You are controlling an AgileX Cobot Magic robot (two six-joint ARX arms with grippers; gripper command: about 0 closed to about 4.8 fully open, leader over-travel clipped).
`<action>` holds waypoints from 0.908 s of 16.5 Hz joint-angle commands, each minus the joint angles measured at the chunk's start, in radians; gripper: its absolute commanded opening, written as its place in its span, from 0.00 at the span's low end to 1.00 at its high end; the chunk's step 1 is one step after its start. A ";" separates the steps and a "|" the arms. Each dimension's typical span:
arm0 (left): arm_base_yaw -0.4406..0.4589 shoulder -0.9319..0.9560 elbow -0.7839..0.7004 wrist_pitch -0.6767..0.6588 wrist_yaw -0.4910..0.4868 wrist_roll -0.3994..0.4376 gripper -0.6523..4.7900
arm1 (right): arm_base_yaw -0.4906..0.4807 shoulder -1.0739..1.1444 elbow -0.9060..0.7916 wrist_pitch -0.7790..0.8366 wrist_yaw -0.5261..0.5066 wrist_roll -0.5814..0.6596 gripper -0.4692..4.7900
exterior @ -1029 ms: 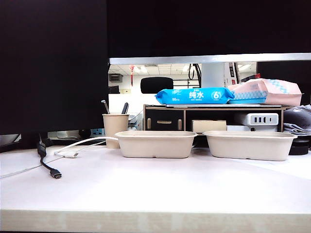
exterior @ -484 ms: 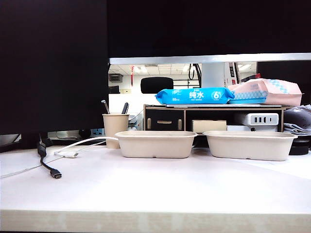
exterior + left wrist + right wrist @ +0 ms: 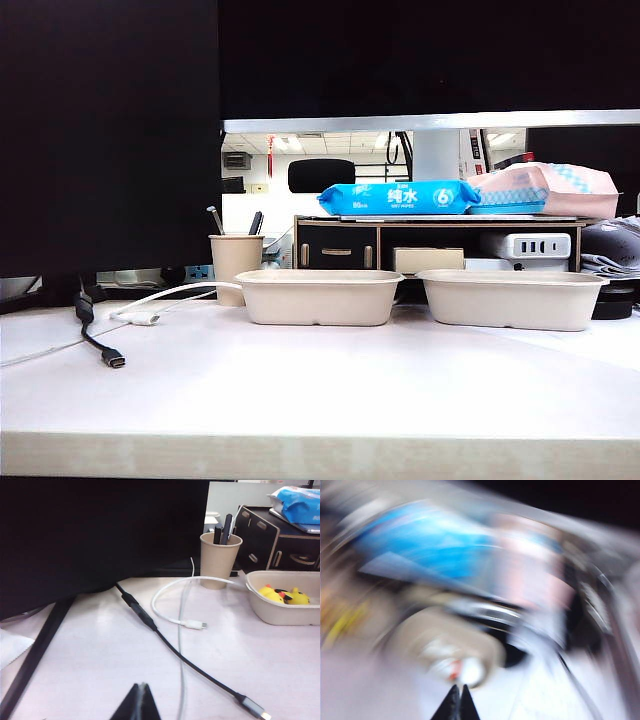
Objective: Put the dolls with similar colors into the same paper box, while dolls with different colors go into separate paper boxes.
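Both grippers are empty, jaws pressed together. The left gripper hovers low over the pale surface near a black cable and a white cable, on the side of the beige pen cup away from the boxes. The right gripper shows only as closed tips in a heavily blurred view; a beige box with something white and orange-red inside seems to lie just beyond it, but the blur hides any detail.

Taking the pen cup as landmark, the nearer paper box stands just beside it, and the second paper box lies further off on the same side, next to the first. In the left wrist view, two yellow dolls rest together inside the nearer box, one showing black ear tips. No doll is seen on the open surface, so the sorting looks finished or nearly so.

The dolls appear to be small, hard, smooth moulded figurines: probably light, rigid and somewhat slippery, with rounded bodies. A pinch across the widest part of the body would likely hold better than one on ears or head. The boxes are matte moulded pulp with rounded corners and rolled rims, likely light enough to slide if nudged.
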 commanded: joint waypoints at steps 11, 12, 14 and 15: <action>0.002 0.000 0.001 0.006 0.000 0.001 0.11 | -0.729 -0.637 -0.876 0.578 -0.531 0.258 0.09; 0.002 0.000 0.001 0.006 0.000 0.001 0.11 | -0.723 -0.651 -0.892 0.577 -0.531 0.261 0.09; 0.002 0.000 0.001 0.006 0.000 0.001 0.11 | -0.699 -0.676 -0.909 0.574 -0.522 0.241 0.09; 0.001 0.000 0.001 0.006 0.001 0.001 0.11 | -0.687 -0.676 -0.909 0.575 -0.517 0.217 0.09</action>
